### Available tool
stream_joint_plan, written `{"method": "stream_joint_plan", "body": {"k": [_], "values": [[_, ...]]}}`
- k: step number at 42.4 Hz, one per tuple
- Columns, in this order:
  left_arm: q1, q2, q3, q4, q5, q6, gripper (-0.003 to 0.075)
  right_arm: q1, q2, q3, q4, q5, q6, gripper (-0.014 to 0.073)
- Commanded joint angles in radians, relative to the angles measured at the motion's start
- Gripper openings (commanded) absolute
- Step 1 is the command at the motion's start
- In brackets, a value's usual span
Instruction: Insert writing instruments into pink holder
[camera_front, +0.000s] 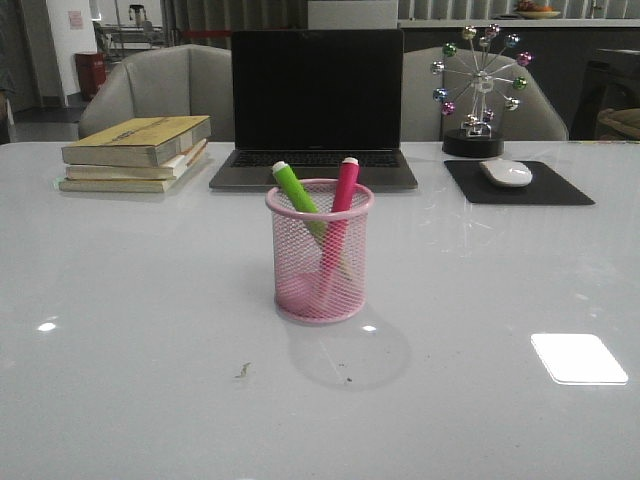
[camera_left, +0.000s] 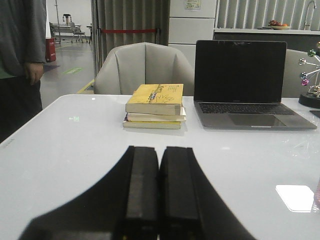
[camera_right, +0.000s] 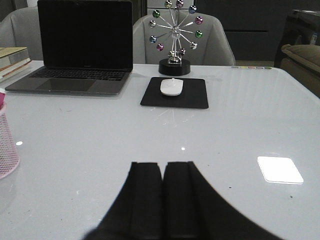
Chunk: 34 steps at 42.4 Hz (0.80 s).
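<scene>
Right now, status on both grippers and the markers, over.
Left gripper shut, empty; right gripper shut, empty. Green marker and pink marker both standing in pink holder. Nothing in the way.

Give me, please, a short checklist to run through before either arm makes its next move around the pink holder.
1. Green marker inside the pink mesh holder: ok.
2. Magenta marker inside the holder: ok.
3. Holder upright on the table: ok.
4. Left gripper shut, holding nothing: ok.
5. Right gripper shut, holding nothing: ok.
6. Other writing instruments left on the table: none in view, ok.
</scene>
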Motion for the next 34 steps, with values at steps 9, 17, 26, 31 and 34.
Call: {"method": "stream_joint_plan", "body": {"k": [9,17,26,31,34], "values": [[-0.007,-0.020,0.003,-0.004,-0.082,-0.008,0.0092,-0.008,-0.023,-0.004,0.007,-0.098,0.000,0.0056],[-0.007,-0.020,0.003,-0.004,-0.082,-0.008,0.0092,-0.008,-0.023,-0.004,0.000,-0.122,0.000,0.0056],[-0.007,-0.020,0.003,-0.004,-0.082,-0.008,0.0092,-0.008,-0.023,-0.004,-0.035,-0.153,0.028,0.0056],[-0.007,-0.020,0.003,-0.004,-0.082,-0.008,0.0092,-0.008,-0.023,-0.004,-0.035,-0.154,0.028,0.0056],[-0.007,-0.020,0.003,-0.004,-0.082,-0.008,0.0092,-0.008,-0.023,-0.004,-0.035,-0.152,0.028,0.0056]]}}
